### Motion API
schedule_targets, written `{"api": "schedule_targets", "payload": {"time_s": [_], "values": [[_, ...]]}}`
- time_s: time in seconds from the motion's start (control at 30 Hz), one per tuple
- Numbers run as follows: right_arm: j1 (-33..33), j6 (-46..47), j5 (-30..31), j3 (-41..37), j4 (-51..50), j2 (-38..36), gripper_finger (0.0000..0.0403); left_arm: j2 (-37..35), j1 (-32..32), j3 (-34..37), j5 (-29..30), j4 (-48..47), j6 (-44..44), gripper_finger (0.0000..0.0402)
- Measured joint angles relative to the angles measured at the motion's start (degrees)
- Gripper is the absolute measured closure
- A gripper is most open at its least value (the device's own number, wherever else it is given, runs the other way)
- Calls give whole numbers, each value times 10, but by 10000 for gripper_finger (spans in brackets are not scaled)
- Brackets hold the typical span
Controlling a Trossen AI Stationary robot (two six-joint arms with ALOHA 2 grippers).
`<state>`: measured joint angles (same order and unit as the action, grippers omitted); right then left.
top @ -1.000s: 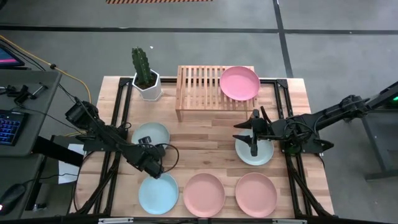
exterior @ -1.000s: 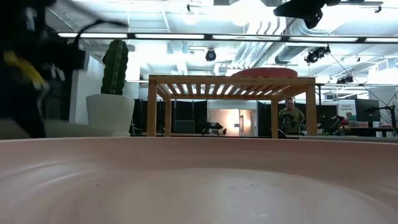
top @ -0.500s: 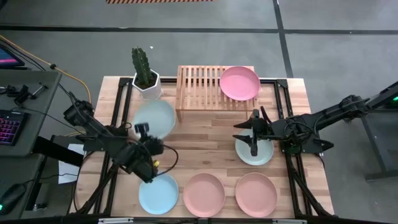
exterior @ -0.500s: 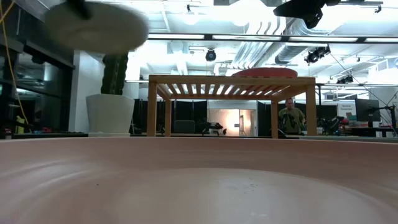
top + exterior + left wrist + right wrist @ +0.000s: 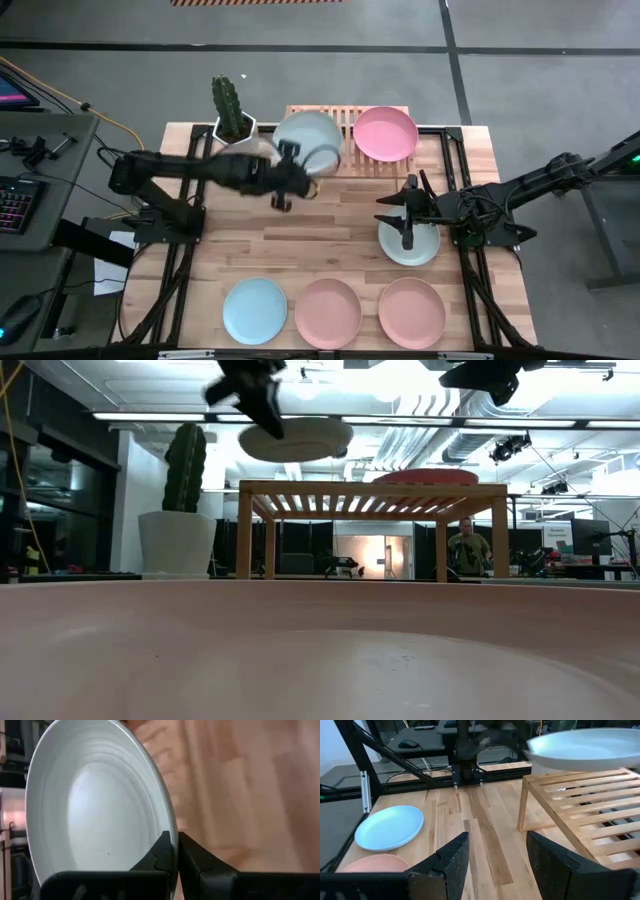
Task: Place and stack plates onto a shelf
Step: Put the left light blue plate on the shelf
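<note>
Since half a second ago, our left gripper has swung from beside the blue plate up and across, and it now holds the mint plate in the air over the bare half of the shelf. Its fingers are clamped on the plate's rim, which the left wrist view shows pinched between them. From the low view we judge the plate is clear of the slats, not yet touching.

Just past this gripper, on the far half of the shelf, a pink plate already lies flat, so one of six is placed and one is about to be.

Our right gripper waits with its fingers spread apart over a second mint plate resting on the table. Back toward the table's near edge, well behind both grippers, a blue plate and two pink plates lie in a row. We reckon four remain to be lifted and stacked.
</note>
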<state>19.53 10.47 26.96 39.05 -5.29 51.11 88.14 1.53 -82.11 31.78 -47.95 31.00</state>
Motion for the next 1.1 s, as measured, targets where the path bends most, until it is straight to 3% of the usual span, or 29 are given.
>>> {"api": "schedule_targets", "payload": {"time_s": [0.23,0.5,0.63,0.83,1.1], "values": [[0,-5,0,0,1,0,222,3,118,0,-117,43,46,401],[0,-3,14,0,2,0,222,38,130,0,-152,52,57,401],[0,-1,20,0,2,0,222,66,125,0,-144,51,55,401],[0,12,20,0,2,0,222,90,117,-1,-85,59,59,399],[0,12,20,0,6,0,222,93,104,-1,-82,57,55,368]]}}
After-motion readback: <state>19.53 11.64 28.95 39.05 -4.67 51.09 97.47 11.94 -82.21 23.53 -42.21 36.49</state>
